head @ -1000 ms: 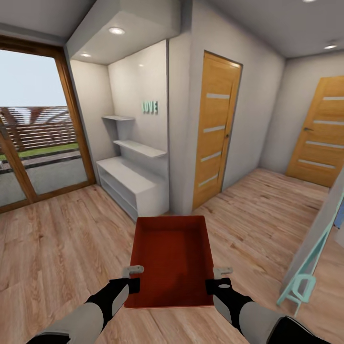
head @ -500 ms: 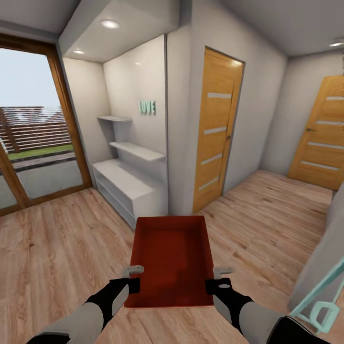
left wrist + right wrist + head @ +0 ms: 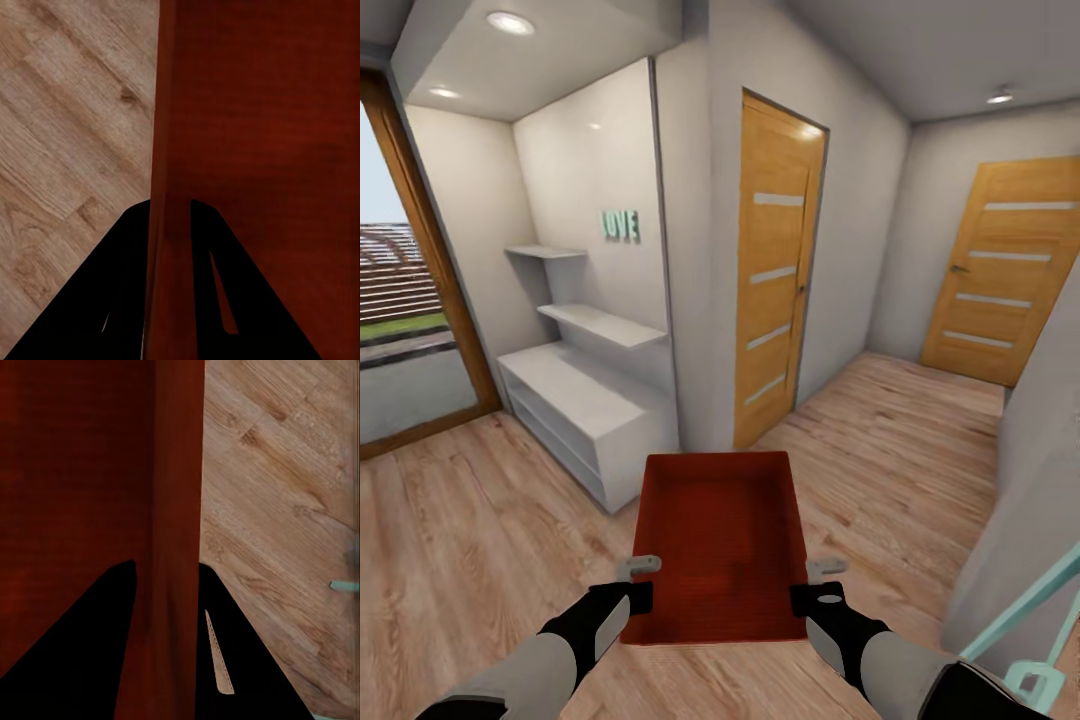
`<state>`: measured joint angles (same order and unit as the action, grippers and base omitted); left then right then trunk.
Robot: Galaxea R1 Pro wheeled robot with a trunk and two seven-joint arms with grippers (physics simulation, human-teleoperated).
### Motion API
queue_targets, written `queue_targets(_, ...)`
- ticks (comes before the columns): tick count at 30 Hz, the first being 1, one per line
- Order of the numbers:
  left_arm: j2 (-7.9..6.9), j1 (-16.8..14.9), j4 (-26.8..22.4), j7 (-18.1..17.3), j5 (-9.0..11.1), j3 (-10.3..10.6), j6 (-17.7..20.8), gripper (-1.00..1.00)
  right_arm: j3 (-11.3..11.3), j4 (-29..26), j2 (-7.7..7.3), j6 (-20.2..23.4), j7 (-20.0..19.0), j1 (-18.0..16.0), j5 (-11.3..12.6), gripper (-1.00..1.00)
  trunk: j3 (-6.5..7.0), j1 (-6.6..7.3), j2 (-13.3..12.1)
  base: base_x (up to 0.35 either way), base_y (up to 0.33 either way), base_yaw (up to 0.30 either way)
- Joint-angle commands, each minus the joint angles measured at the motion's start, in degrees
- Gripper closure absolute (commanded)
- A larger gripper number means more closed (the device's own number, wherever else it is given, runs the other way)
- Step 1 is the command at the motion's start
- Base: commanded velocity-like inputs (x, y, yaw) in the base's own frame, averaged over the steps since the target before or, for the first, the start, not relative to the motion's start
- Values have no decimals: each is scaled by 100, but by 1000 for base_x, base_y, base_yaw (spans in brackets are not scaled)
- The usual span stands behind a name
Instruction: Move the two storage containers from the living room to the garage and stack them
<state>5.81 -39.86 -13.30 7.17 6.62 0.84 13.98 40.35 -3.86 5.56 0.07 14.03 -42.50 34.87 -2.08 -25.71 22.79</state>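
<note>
Both arms reach forward and low from the bottom of the head view, forearms grey, wrists black, roughly level and mirrored. The left pincer is clamped on the left wall of the storage container, and the right pincer on its right wall. In each wrist view, the two dark fingers straddle the red wall, one inside and one outside; the right fingers do likewise.

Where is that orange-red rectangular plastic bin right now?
In the head view, the orange-red rectangular plastic bin hangs centrally above the light wood plank floor, its side walls pinched by the left gripper and right gripper.
</note>
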Motion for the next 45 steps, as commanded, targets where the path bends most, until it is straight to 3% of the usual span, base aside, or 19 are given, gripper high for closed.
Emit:
queue_targets(1,-10,-4,-32,65,-12,-5,39,100,0,8,-23,1,39,-4,99,100,-13,-7,13,322,0,-242)
queue_targets(19,-10,-4,-32,65,-12,-5,38,100,0,8,-29,1,39,-4,99,100,-13,-7,13,322,0,-225)
queue_targets(45,-10,-4,-32,65,-12,-5,40,100,0,8,-29,1,39,-4,99,100,-13,-7,13,322,0,-5)
